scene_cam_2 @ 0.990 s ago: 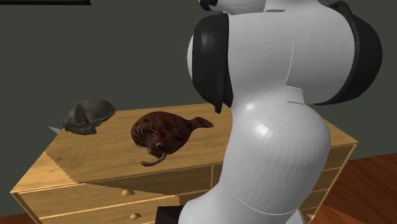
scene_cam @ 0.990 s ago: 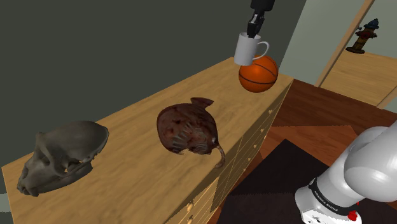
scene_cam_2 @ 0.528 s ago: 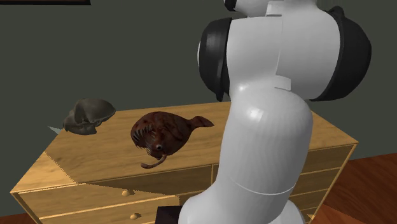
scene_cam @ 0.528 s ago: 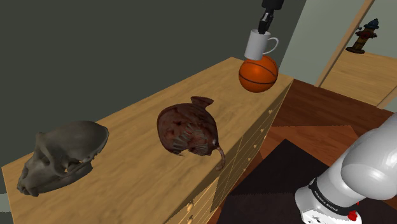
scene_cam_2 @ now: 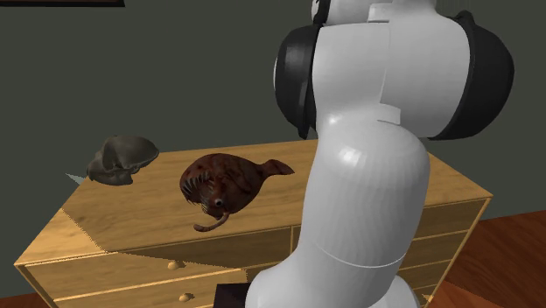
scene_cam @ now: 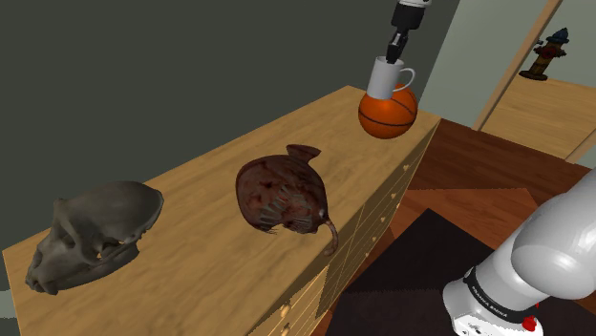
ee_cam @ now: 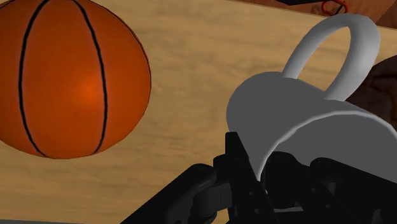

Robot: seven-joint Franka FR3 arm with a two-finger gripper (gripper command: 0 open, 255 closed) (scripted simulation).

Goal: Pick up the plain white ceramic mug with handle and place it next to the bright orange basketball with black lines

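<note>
A plain white mug [scene_cam: 385,76] with a handle hangs in the air, a little tilted, just over the top of the orange basketball [scene_cam: 388,111] in the shoulder view. My black gripper [scene_cam: 394,48] comes down from above and is shut on the mug's rim. In the wrist view the fingers [ee_cam: 245,172] clasp the wall of the mug [ee_cam: 318,121], one inside and one outside, with its handle pointing away from me. The basketball [ee_cam: 70,79] with black lines rests on the wooden top beside the mug.
The ball sits near the far corner of a wooden dresser [scene_cam: 201,181]. A dark brown anglerfish [scene_cam: 283,194] lies mid-top and a grey-brown skull [scene_cam: 91,234] at the near end. In the second exterior view my white arm [scene_cam_2: 376,175] covers the dresser's right part.
The gripper carried the mug toward the shoulder view's right, to above the ball, then a little lower. The mug now tilts slightly. The ball, fish and skull stayed put.
</note>
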